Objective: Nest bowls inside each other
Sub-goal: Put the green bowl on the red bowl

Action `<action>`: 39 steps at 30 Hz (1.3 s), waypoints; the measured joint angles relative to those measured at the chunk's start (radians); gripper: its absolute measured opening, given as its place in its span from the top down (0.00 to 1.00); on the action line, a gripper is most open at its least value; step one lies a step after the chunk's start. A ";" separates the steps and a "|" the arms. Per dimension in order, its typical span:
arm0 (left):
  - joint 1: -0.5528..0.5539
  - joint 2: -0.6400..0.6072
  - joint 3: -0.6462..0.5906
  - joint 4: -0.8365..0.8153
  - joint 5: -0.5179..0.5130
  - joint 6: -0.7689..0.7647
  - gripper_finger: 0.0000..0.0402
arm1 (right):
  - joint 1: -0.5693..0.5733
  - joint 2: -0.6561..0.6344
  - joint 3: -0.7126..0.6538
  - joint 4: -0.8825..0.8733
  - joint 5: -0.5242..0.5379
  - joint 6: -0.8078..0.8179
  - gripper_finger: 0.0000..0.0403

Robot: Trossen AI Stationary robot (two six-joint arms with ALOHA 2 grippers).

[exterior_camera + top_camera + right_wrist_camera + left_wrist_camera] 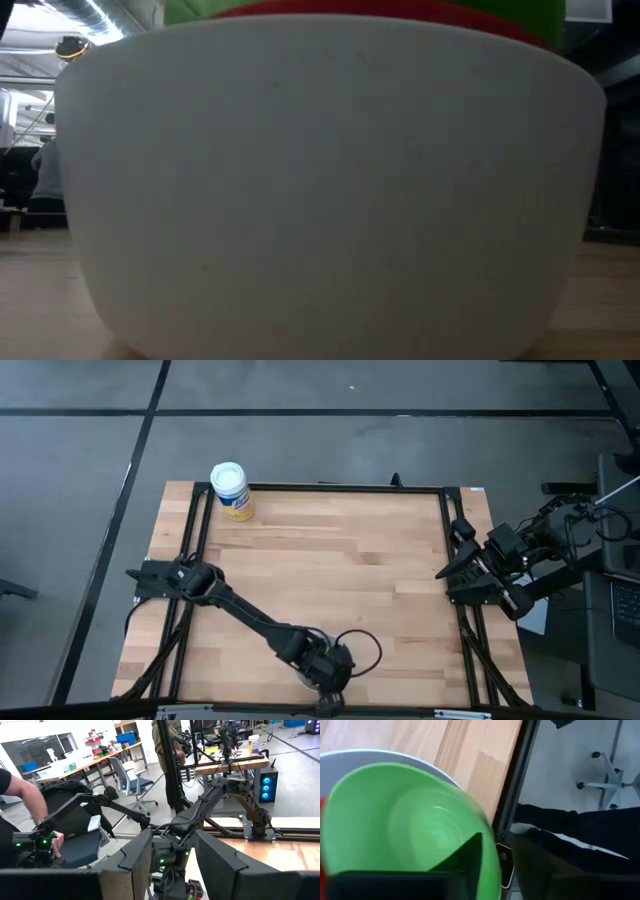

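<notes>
Near table edge, middle: white bowl (320, 190) sits there, with the red bowl (420, 12) and green bowl (405, 820) nested inside it.
Green bowl: innermost of the stack, rim above the red one.
Left gripper (325, 668): directly over the stack, one finger (465, 857) inside the green bowl's wall; jaws slightly open.
Right gripper (172, 865): parked at the table's right edge, jaws apart, holding nothing.
Jar (232, 490): far left corner, well apart from the bowls.

three bowls visible: white bowl (320, 200), red bowl (380, 10), green bowl (405, 820); one jar (232, 490).
</notes>
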 joint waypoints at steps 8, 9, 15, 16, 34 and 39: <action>0.011 0.000 0.000 -0.104 0.012 -0.034 0.59 | 0.000 0.000 0.000 0.000 -0.007 0.000 0.62; 0.012 0.000 0.000 -0.108 0.015 -0.033 0.61 | 0.000 0.000 0.000 0.000 -0.008 0.000 0.62; 0.012 0.000 0.000 -0.156 -0.026 -0.010 0.77 | 0.000 0.000 0.000 0.000 -0.008 -0.001 0.62; 0.012 0.000 0.000 -0.165 -0.022 0.004 0.81 | 0.000 0.000 0.000 0.000 -0.008 -0.001 0.62; 0.102 0.010 -0.020 -0.334 0.041 0.192 0.78 | 0.000 0.003 0.000 0.000 -0.008 -0.001 0.62; 0.096 -0.040 0.067 -0.361 0.014 0.187 0.70 | 0.000 0.004 0.000 0.000 -0.008 0.003 0.62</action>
